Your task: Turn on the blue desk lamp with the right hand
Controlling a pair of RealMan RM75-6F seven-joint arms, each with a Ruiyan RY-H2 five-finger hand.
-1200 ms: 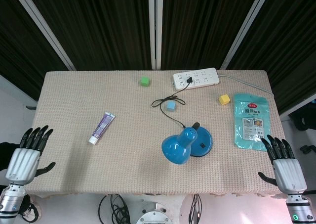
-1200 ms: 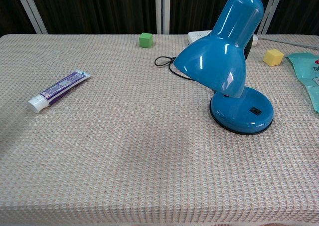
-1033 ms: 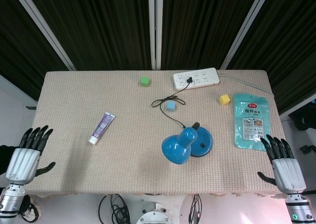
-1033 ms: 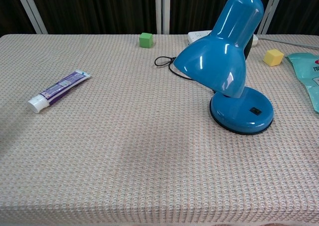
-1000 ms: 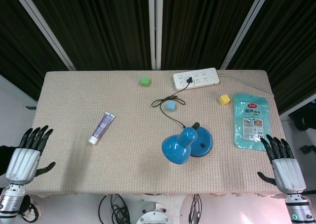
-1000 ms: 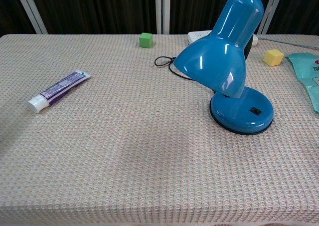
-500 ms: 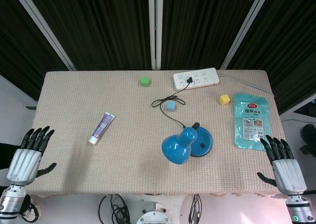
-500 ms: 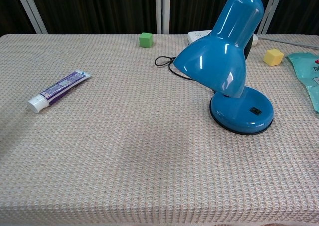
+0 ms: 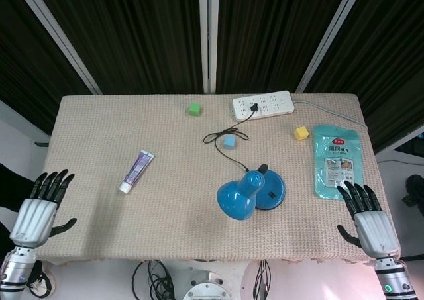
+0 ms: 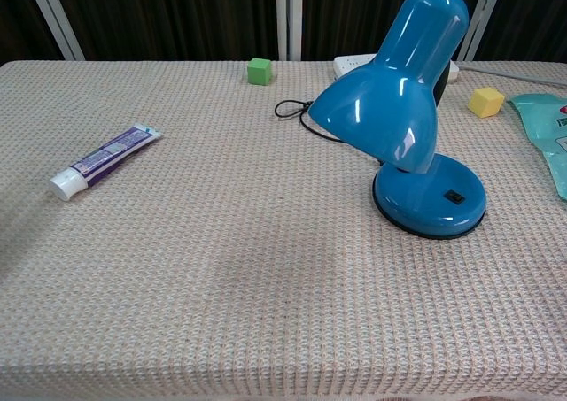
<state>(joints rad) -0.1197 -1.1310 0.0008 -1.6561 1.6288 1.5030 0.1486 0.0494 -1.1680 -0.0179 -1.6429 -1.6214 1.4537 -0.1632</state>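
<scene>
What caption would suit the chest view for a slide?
Blue desk lamp stands unlit on the woven table, with a toothpaste tube at left; no hand in this view.

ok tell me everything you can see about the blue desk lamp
The blue desk lamp looks like glossy plastic or painted metal. Its round base sits flat on the woven tablecloth, with a small dark rocker switch on top. The bell-shaped shade tilts forward and down toward the table's front left. No glow shows, so it appears off. A black cord runs from the rear to the white power strip. Neither hand touches it.
</scene>
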